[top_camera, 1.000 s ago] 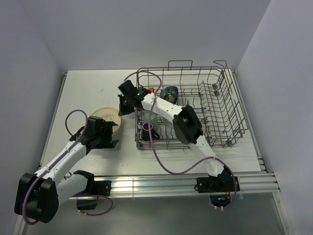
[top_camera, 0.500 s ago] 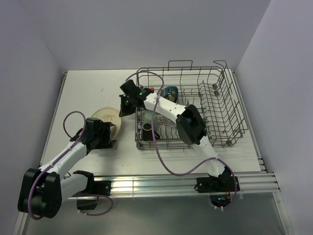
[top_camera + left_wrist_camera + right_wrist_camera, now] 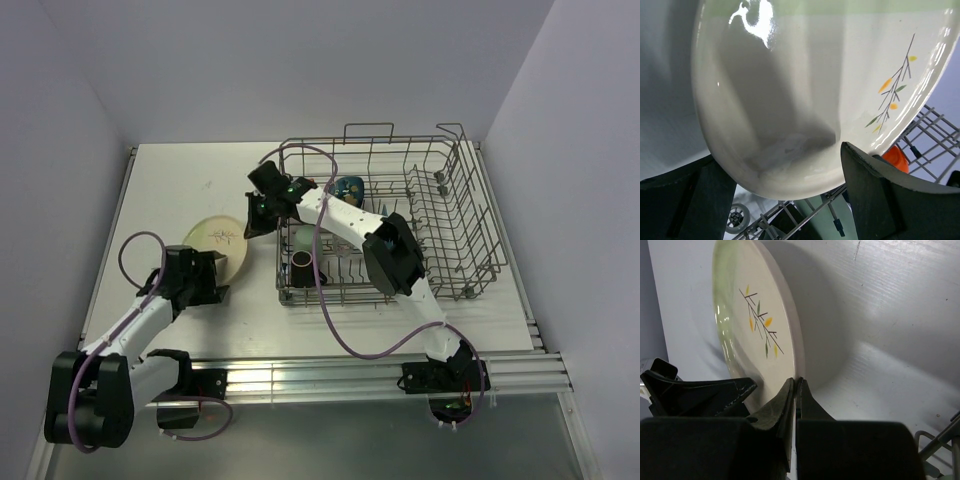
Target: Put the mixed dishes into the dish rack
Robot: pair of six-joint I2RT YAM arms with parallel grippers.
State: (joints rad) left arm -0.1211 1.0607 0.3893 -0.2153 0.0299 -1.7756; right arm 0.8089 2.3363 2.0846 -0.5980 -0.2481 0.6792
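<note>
Since a second ago the left gripper (image 3: 214,281) has pulled back toward the near left, uncovering more of the cream plate (image 3: 215,236). The plate is held tilted above the table (image 3: 175,180) just left of the dish rack (image 3: 400,141). Left jaws are spread wide around the plate's near rim; the right gripper (image 3: 796,385) is fully closed, with its tip at the plate's edge.

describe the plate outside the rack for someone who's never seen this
Find the grey wire dish rack on the white table. Left of it is a cream plate, the only dish outside it, with a green rim and a twig drawing.
</note>
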